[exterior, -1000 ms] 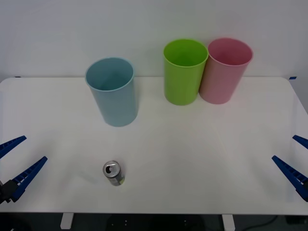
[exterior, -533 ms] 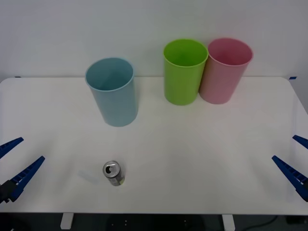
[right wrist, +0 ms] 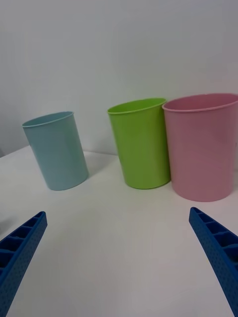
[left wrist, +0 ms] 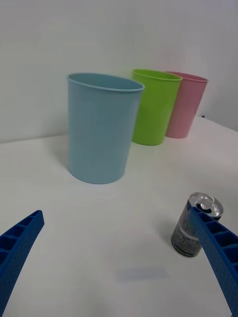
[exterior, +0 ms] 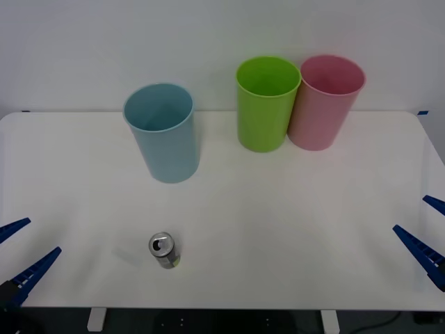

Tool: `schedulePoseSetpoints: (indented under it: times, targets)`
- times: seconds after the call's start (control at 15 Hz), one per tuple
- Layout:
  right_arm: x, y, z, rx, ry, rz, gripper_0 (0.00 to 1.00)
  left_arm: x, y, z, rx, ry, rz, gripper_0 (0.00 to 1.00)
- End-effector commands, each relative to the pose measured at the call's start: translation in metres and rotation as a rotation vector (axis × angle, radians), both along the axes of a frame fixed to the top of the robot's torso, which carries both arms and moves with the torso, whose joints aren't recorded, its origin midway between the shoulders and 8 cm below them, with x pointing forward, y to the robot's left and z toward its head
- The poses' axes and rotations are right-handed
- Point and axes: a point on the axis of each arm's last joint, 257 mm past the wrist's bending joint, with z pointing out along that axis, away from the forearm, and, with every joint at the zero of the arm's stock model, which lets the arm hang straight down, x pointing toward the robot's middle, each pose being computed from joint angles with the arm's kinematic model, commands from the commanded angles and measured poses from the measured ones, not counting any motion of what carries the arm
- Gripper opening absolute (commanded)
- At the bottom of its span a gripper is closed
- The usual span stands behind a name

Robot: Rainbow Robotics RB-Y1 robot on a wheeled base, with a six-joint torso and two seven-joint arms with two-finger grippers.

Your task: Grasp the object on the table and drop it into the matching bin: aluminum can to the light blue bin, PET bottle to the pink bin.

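**Three bins, one can, nothing gripped yet**

One small aluminum can [exterior: 163, 250] stands upright near the front edge of the white worktop [exterior: 292, 229], well apart from the three bins at the back. The light blue bin [exterior: 161, 132] stands alone behind the can, and the lime green bin [exterior: 265, 103] stands just beside the pink bin [exterior: 325, 101] farther to the robot's right.

Both grippers hover at the worktop's front corners with fingers spread wide and holding nothing: the left gripper [exterior: 22, 252] at the left edge, near the can, and the right gripper [exterior: 425, 233] at the far right edge, well apart from it. In the left wrist view the can [left wrist: 194, 227] shows partly behind one blue finger [left wrist: 218, 252].

The risks ahead look simple. A light, narrow can tips easily, so a finger clipping it off-centre on approach could knock it over and send it rolling toward the front edge. A grasp too high on the rim might slip. With three alike bins, carrying it past the blue one would mean a wrong drop.
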Motion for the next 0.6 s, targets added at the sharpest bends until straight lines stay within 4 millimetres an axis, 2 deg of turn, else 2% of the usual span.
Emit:
schedulePoseSetpoints:
  times: [0.07, 0.27, 0.6]
  targets:
    - [0.0, 0.0, 0.0, 0.0, 0.0, 0.0, 1.0, -0.008, 0.0, -0.013, 0.046, -0.005, 0.001, 1.0]
    - [0.0, 0.0, 0.0, 0.0, 0.0, 0.0, 1.0, -0.014, -0.007, -0.033, 0.086, -0.012, -0.019, 1.0]
    - [0.0, 0.0, 0.0, 0.0, 0.0, 0.0, 1.0, -0.026, -0.033, -0.057, 0.11, -0.011, -0.085, 1.0]
